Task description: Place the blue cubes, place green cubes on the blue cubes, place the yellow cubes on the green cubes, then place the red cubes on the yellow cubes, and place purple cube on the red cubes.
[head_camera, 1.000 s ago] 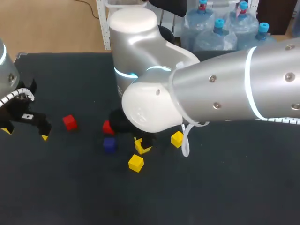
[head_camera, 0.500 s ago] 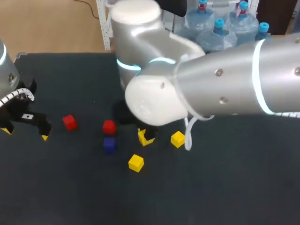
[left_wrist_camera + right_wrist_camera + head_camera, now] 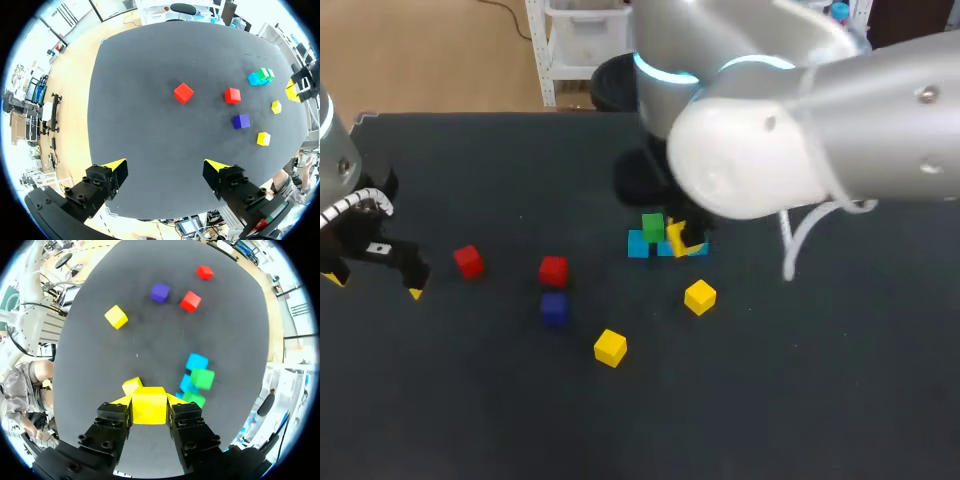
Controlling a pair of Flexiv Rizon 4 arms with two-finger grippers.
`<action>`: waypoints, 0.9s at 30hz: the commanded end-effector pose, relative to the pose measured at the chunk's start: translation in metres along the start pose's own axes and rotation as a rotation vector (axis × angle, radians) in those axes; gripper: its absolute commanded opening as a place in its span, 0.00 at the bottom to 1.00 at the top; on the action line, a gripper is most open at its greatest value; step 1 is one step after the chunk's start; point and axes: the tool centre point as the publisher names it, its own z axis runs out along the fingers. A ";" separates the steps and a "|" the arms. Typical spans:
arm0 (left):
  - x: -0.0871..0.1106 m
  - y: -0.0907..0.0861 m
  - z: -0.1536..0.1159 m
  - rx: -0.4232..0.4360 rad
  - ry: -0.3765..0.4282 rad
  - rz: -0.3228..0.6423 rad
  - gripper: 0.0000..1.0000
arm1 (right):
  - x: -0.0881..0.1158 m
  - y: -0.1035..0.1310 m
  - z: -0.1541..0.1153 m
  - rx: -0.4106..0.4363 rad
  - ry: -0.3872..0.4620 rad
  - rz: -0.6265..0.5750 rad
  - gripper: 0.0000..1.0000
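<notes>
The right end effector (image 3: 149,401) grips a yellow cube (image 3: 149,411) between both fingers. It is well apart from the purple cube (image 3: 554,307) and just beside the blue cubes (image 3: 639,245), which carry green cubes (image 3: 653,227). One red cube (image 3: 553,270) sits just beside the purple cube on the tabletop (image 3: 470,400). Two loose yellow cubes (image 3: 610,347) lie near it. The left end effector (image 3: 165,172) hangs wide open and empty, well apart from the purple cube.

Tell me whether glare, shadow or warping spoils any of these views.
Head view: the right arm's glossy silver shell catches bright highlights and blocks the dark matte table behind the green cube. Left wrist view: table edges bow, no glare. Right wrist view: the right gripper, shut on a yellow cube, hides what lies beneath.
</notes>
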 end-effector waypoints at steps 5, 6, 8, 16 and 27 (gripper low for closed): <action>0.000 0.001 0.000 0.004 -0.001 0.002 1.00 | 0.013 0.005 -0.013 0.057 0.009 0.022 0.00; 0.000 0.001 0.000 0.004 -0.001 0.002 1.00 | 0.012 0.007 -0.015 0.054 0.011 0.012 0.00; 0.000 0.001 0.000 0.004 -0.001 0.002 1.00 | 0.011 0.017 -0.020 0.063 0.013 -0.004 0.00; 0.000 0.001 0.000 0.004 -0.001 0.002 1.00 | 0.011 0.017 -0.020 0.063 0.013 -0.004 0.00; 0.000 0.001 0.000 0.004 -0.001 0.002 1.00 | 0.004 -0.005 -0.003 0.040 -0.046 0.014 0.00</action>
